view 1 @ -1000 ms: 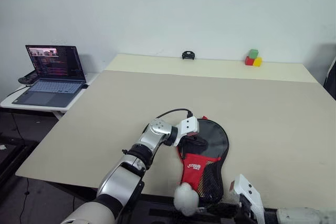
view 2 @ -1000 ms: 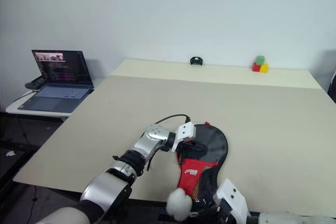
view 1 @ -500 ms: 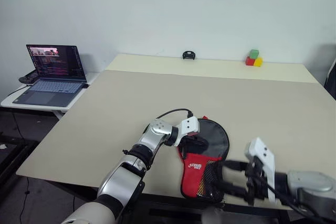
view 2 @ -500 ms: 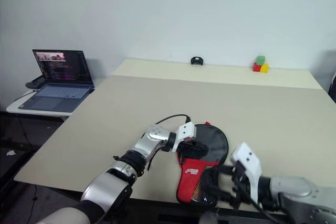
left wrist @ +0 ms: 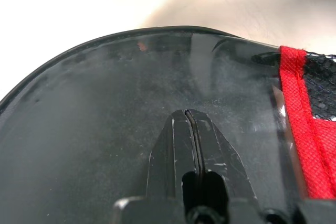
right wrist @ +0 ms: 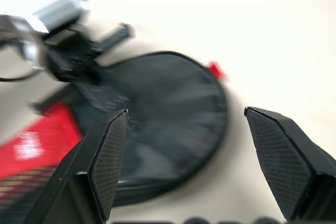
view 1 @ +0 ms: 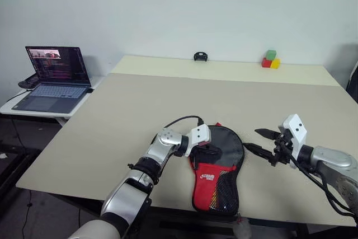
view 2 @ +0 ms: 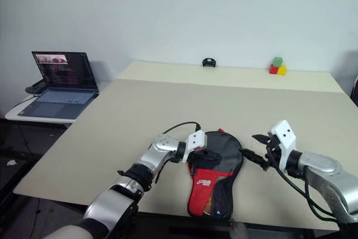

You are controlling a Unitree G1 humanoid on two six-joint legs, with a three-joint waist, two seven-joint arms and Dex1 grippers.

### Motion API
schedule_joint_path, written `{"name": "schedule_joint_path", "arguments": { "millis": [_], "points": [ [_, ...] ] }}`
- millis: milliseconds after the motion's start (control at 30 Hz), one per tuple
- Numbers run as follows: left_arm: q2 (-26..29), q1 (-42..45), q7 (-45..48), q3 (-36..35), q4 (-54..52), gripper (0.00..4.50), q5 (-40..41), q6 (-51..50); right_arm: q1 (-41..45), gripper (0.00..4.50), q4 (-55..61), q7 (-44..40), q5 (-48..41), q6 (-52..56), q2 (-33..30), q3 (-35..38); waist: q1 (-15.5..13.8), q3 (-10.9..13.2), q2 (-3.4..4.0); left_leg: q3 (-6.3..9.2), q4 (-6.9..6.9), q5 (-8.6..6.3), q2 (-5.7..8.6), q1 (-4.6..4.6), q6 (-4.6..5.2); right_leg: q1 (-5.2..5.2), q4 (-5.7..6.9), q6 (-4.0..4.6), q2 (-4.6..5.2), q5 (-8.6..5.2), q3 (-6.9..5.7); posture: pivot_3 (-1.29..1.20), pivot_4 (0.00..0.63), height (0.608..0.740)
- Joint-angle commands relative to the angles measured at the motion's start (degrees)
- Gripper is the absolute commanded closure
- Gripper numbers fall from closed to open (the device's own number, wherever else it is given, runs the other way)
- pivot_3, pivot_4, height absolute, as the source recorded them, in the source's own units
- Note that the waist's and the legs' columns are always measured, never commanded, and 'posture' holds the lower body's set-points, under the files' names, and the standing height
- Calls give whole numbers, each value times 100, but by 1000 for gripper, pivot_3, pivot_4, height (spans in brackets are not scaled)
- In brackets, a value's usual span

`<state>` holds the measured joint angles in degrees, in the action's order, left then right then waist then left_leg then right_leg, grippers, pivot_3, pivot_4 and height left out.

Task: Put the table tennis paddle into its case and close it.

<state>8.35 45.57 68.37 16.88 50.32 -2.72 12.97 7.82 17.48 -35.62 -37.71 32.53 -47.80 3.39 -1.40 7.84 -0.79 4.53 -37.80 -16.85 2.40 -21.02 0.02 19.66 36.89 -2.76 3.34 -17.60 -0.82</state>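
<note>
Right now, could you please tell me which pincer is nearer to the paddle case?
Left. The left pincer, shut, rests on the paddle case where black meets red. The right pincer hangs open beside the case's rounded end, apart from it.

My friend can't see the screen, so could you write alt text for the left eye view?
A robot's left hand, shut, rests on a black-and-red paddle case near a beige table's front edge, while its open right hand hovers beside it. Colored blocks sit far back; a laptop stands aside.
</note>
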Motion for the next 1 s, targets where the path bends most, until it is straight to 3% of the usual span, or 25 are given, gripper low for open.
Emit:
{"name": "schedule_joint_path", "arguments": {
  "millis": [33,367,467,533,767,1000],
  "points": [
    [87,-264,-145,50,-20,4500,-107,-313,237,641,-351,-291,267,-201,77,73,1,12,16,-2,0,0,0,-6,0,-2,4,0,0,0,2,0,150,740],
    [759,-283,-88,-735,-2140,4500,900,-1522,812,641,-1306,-905,756,-340,202,112,141,141,26,-13,-11,24,-7,-134,-37,138,27,16,-13,8,18,0,150,740],
    [1261,-907,-420,-1539,-4512,4500,1959,-3032,1144,641,-1795,-866,920,-240,241,175,154,162,26,-15,-17,32,-6,-195,-50,191,24,16,-7,8,14,0,150,740],
    [1687,-1492,-738,-2004,-5290,4500,2115,-3377,1314,641,-2026,-824,1000,-240,269,245,186,168,30,-19,-8,31,-8,-200,-51,202,18,17,-6,8,23,0,150,740],
    [1903,-2502,-1776,-2119,-6357,4500,2004,-3838,2080,641,-3918,-1163,1463,-1274,75,646,73,195,47,-4,-29,30,1,-181,-56,178,25,20,-7,18,23,0,150,740],
    [2229,-2779,-2059,-2060,-6113,4500,1727,-3604,2158,641,-4388,-1427,1718,-1628,-151,762,62,194,51,-10,-25,34,-5,-177,-60,180,26,23,-13,25,25,0,150,740]
  ]
}}
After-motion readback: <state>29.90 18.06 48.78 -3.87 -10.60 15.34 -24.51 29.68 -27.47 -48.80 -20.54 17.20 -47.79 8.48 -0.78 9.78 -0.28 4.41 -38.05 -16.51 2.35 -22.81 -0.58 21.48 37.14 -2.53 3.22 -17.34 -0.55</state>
